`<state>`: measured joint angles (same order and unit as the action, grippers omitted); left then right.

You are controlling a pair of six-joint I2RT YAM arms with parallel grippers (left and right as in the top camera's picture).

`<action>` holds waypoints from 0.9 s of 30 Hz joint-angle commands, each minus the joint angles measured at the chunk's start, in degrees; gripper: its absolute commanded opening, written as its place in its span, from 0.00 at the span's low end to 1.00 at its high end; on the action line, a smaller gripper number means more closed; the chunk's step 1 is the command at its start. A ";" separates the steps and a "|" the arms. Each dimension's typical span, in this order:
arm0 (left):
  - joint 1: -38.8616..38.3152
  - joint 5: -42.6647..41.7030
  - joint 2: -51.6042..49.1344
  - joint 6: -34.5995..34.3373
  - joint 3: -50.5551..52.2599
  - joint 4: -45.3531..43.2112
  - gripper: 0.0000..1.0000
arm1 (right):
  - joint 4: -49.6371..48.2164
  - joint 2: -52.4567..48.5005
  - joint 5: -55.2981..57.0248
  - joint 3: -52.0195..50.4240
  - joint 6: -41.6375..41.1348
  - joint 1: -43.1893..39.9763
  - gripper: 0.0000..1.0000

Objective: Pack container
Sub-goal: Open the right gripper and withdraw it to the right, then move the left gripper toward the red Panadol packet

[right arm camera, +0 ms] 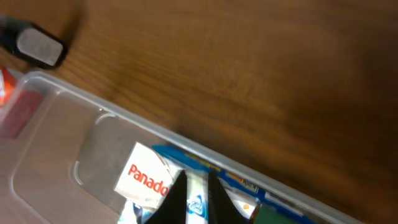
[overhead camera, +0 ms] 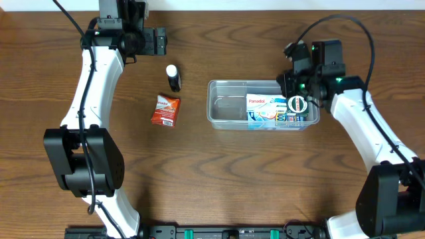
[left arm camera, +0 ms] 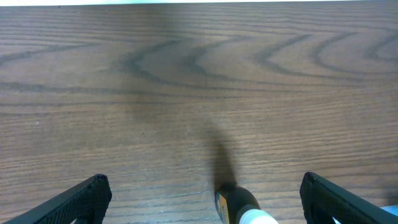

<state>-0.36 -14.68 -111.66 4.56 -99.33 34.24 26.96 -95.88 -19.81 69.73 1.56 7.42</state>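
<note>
Overhead view puts the container (overhead camera: 226,109) right of centre on the desk (overhead camera: 219,186). A Panadol box (overhead camera: 257,103) and a blue carton (overhead camera: 269,119) lie in its right half, and its left half is bare. The right tool (overhead camera: 297,104) hangs over the container's right end.

The step in hand looks like setting goods down inside. The sound way is to let go only once the piece lies flat on the container's floor. Then lift straight up, clear of the rim, so nothing is dragged out or tipped.

The right wrist view shows that tool's jaws standing narrow, with a thin slot between them and blue and white print behind. Whether they pinch the carton or merely hover over it, I cannot tell. The left tool (overhead camera: 156,41), at the upper left of the overhead frame, stands wide and holds nothing.

The overhead view shows the red sachet (overhead camera: 165,109) and the small bottle (overhead camera: 173,78) together, lying left of the container and outside it. The left wrist view adds that the bottle lies at its bottom edge, between the wide fingers but touching neither. The right wrist view brings the container's far rim close. At its upper left is a pale cap, probably the bottle's.
</note>
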 commanded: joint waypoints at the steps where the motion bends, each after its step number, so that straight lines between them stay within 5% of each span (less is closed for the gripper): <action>1: 0.42 -0.28 -0.44 0.35 0.70 -0.07 0.98 | 0.24 -0.20 2.80 1.92 -3.48 -1.49 0.23; 6: 0.42 -0.28 -0.44 0.35 0.70 -0.07 0.98 | 1.22 -0.11 7.87 1.92 -4.33 -7.21 0.99; 15: 0.42 -0.28 -0.44 0.35 0.70 -0.07 0.98 | 3.06 -0.13 9.29 1.81 -4.31 -15.15 0.99; 27: 0.42 -0.26 -0.44 0.35 0.70 0.98 0.98 | 3.06 -0.13 9.29 1.81 -4.31 -15.69 0.99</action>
<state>-0.36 -14.70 -111.66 4.54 -99.33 33.76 29.98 -95.88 -10.70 70.65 -2.20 -8.03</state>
